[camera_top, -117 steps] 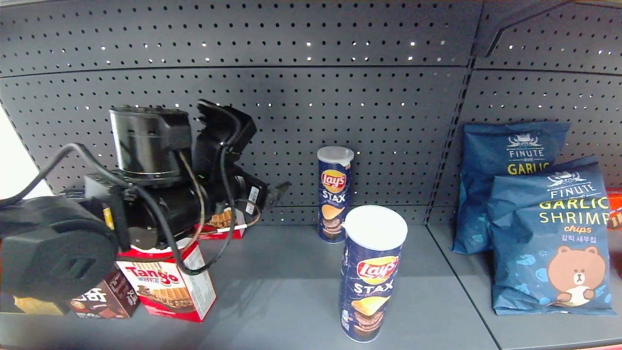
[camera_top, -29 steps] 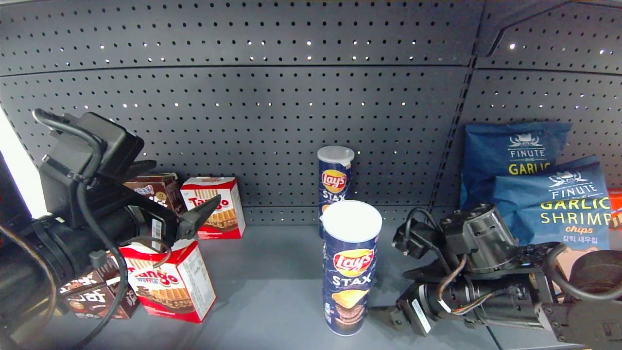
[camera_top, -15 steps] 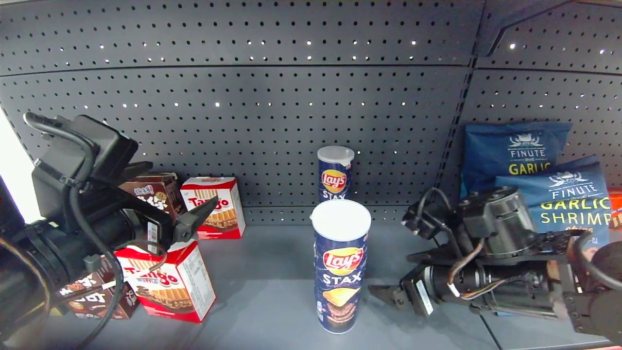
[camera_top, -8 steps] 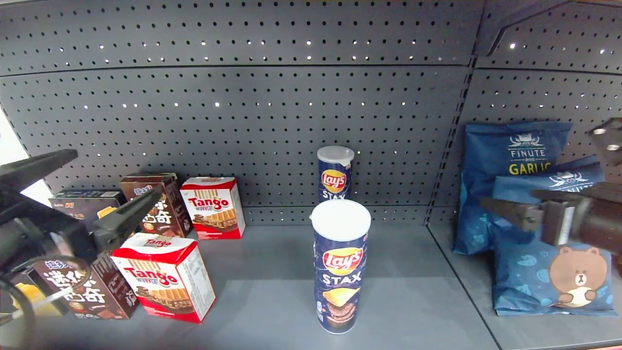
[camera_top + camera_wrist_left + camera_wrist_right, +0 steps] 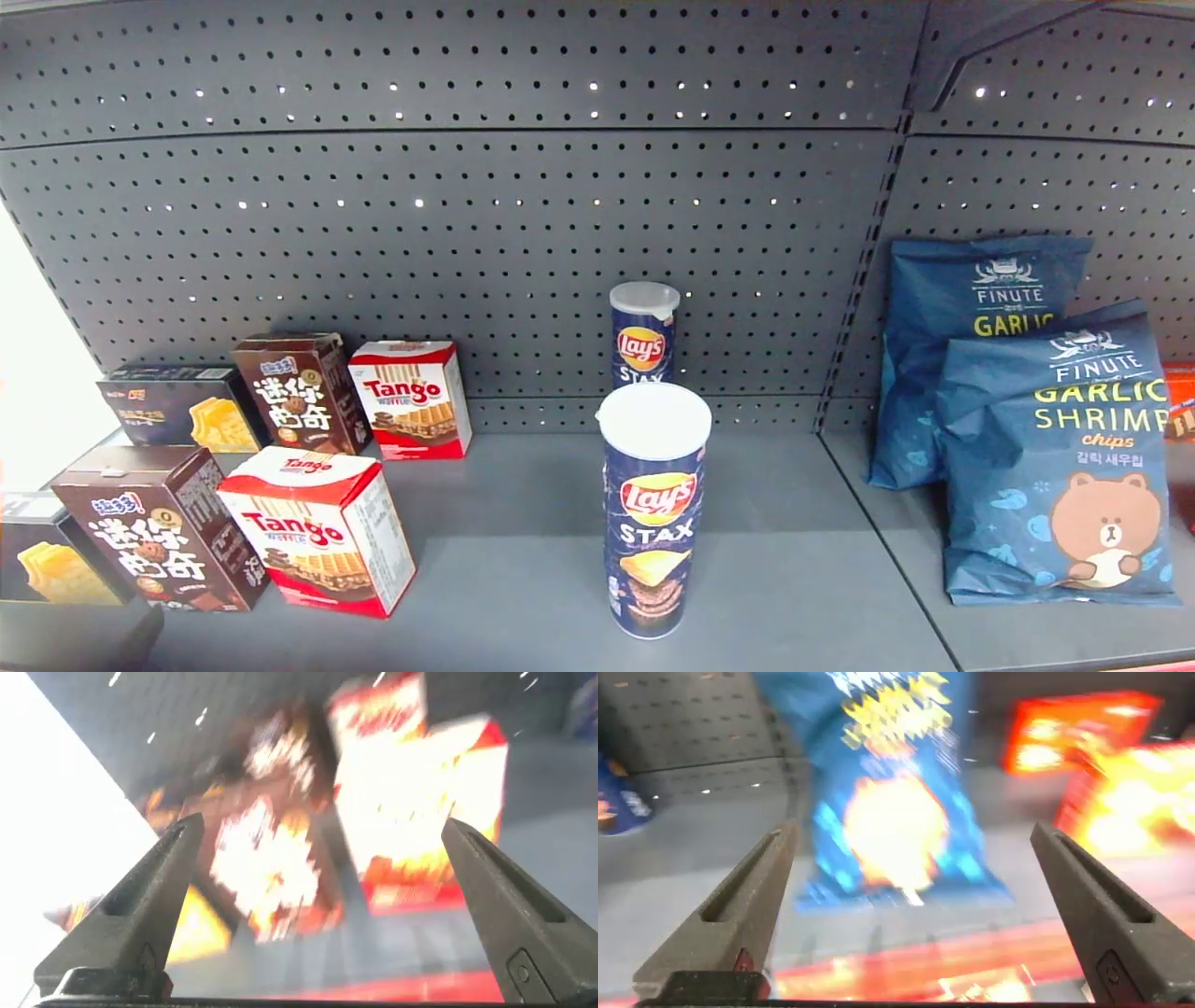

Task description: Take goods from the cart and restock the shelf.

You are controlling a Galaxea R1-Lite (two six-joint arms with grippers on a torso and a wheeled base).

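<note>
On the shelf point(image 5: 523, 579): two cans point(image 5: 653, 509) point(image 5: 643, 334), two bags point(image 5: 1055, 457) point(image 5: 962, 317), six boxes point(image 5: 317, 527) point(image 5: 411, 397) point(image 5: 299, 392) point(image 5: 154, 523) point(image 5: 177, 420) point(image 5: 47, 560).

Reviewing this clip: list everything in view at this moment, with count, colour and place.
cylindrical chip cans: 2, dark blue with white lids, shelf centre, one behind the other
cardboard wafer boxes: 2, red and white, left of centre
cardboard chocolate boxes: 2, brown, left
picture boxes: 2, black with yellow, far left
plastic snack bags: 2, blue, right section, overlapping
packets: 2, orange-red, right edge
metal shelf: 1, grey
perforated back panel: dark grey
left end effector: open, facing boxes
right end effector: open, facing a bag
</note>
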